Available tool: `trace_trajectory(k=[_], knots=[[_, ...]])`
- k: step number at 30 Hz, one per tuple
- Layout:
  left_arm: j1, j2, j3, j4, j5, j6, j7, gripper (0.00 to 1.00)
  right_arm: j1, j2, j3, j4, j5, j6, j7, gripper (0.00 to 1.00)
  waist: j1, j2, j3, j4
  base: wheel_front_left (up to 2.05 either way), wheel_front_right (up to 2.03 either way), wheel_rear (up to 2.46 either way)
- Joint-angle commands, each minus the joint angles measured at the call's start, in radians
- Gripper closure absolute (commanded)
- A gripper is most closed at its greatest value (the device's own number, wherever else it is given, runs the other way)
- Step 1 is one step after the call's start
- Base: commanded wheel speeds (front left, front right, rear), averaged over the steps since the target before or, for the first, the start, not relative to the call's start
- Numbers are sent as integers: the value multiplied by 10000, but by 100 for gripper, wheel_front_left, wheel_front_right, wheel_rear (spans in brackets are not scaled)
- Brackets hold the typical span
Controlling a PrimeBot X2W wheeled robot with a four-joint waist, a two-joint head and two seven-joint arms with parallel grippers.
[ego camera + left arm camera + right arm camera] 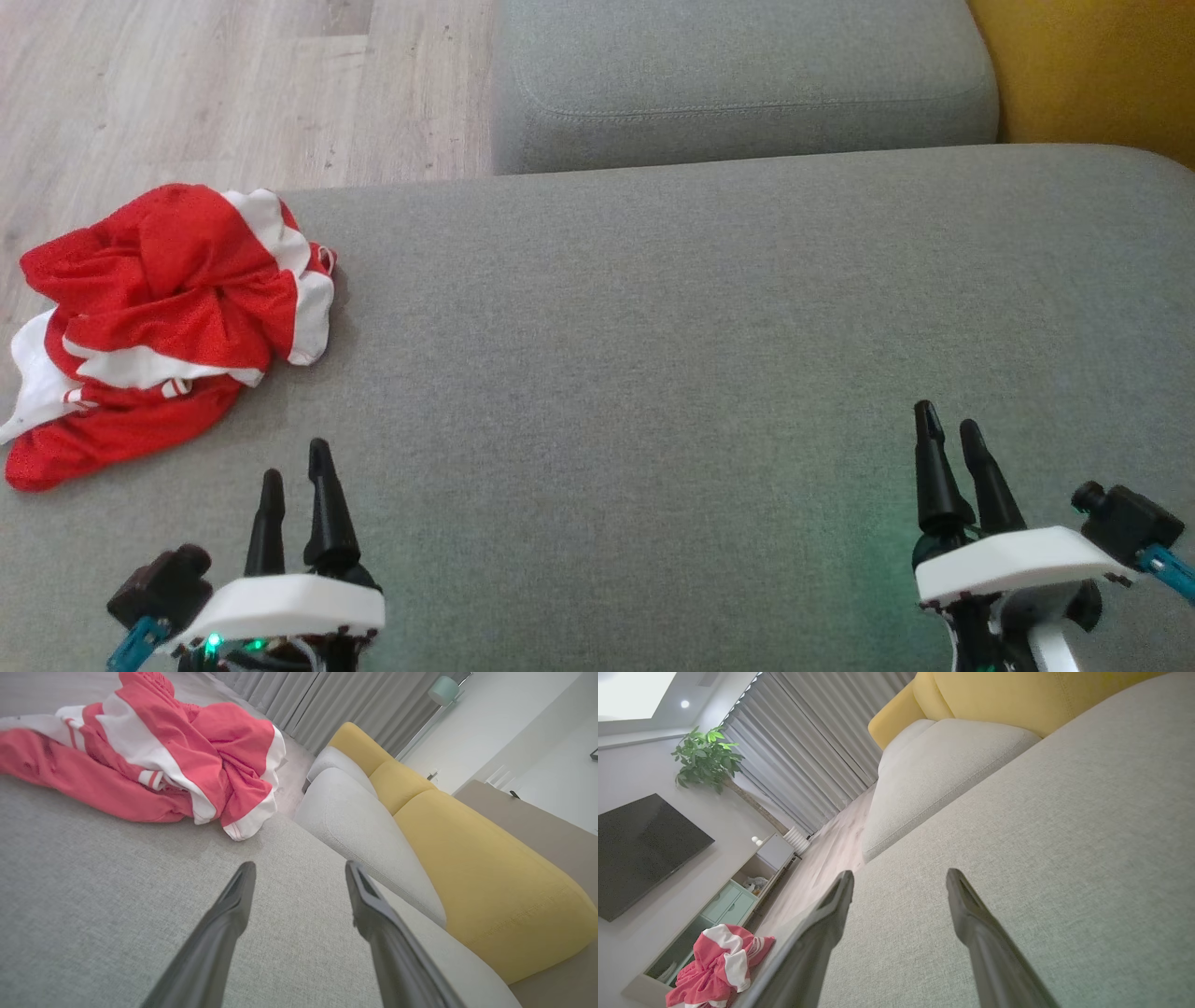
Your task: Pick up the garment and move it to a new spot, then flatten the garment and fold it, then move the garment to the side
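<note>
Garment is lying crumpled at the left edge of the grey cushion — your left claw and right claw are hovering spread apart, empty.

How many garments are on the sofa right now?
1: the red-and-white garment, crumpled at the left edge of the grey seat. Another piece could hide inside the bundle.

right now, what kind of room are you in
Most likely a home living room: a grey sofa with yellow cushions, a flat television on the wall, and floor-length curtains beside a potted plant.
</note>
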Motion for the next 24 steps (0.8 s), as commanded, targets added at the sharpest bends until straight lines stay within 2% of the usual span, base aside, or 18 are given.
trace_trajectory(k=[1, 24], knots=[[-263, 91, 88, -415, 361, 32, -138, 0, -392, -90, 215, -423, -376, -4, -163, 0, -1, 0, -2, 3, 0, 0, 0], [-221, 107, -382, -846, 3311, 698, -851, 0, -462, -109, 797, -703, -3451, -6, -871, 0, -1, 0, 68, 18, 0, 0, 0]])
